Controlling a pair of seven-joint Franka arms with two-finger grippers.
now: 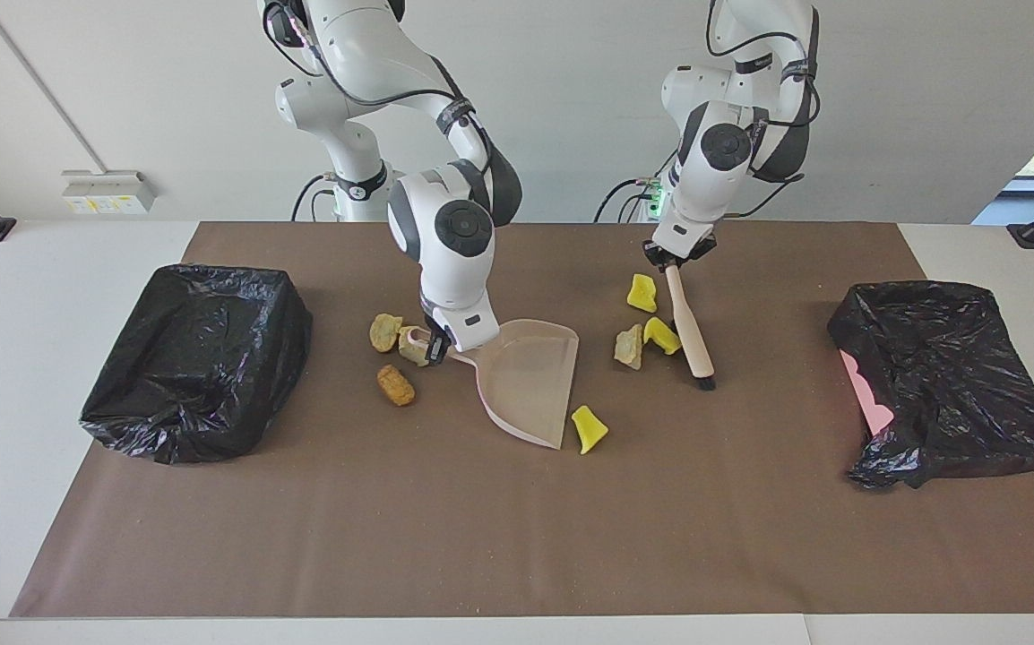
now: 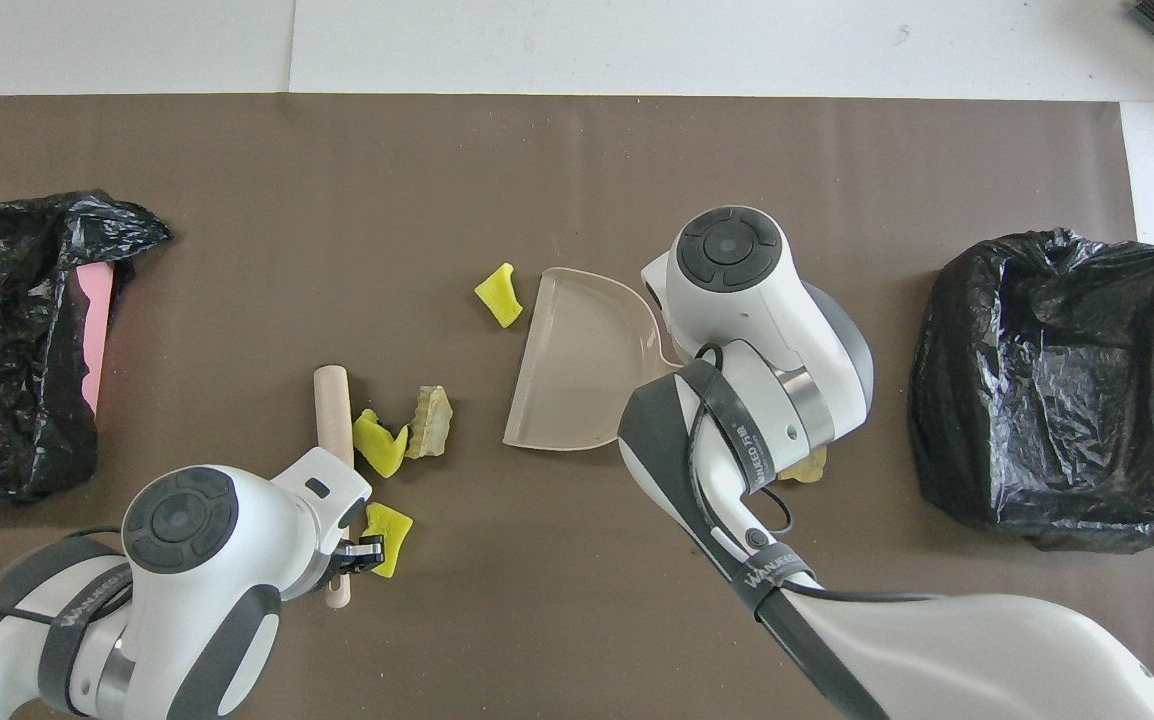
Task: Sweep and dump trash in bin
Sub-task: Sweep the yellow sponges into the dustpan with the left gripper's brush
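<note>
My right gripper (image 1: pixel 434 345) is shut on the handle of the beige dustpan (image 1: pixel 530 381) (image 2: pixel 577 370), which lies on the brown mat with its mouth toward the left arm's end. My left gripper (image 1: pixel 671 262) (image 2: pixel 357 555) is shut on the wooden brush (image 1: pixel 692 327) (image 2: pixel 334 410), bristles down on the mat. The brush presses a yellow piece of trash (image 1: pixel 661 334) (image 2: pixel 377 445) against a tan chunk (image 1: pixel 629 347) (image 2: pixel 430 437). A second yellow piece (image 1: pixel 641 293) lies by the brush handle. A third (image 1: pixel 588 428) (image 2: pixel 499 294) lies just short of the dustpan's lip. Brown chunks (image 1: pixel 384 331) (image 1: pixel 395 384) lie beside the dustpan's handle.
A bin lined with a black bag (image 1: pixel 199 358) (image 2: pixel 1052 385) stands at the right arm's end of the mat. A crumpled black bag with something pink in it (image 1: pixel 947 385) (image 2: pixel 7 340) sits at the left arm's end. Fine crumbs speckle the mat.
</note>
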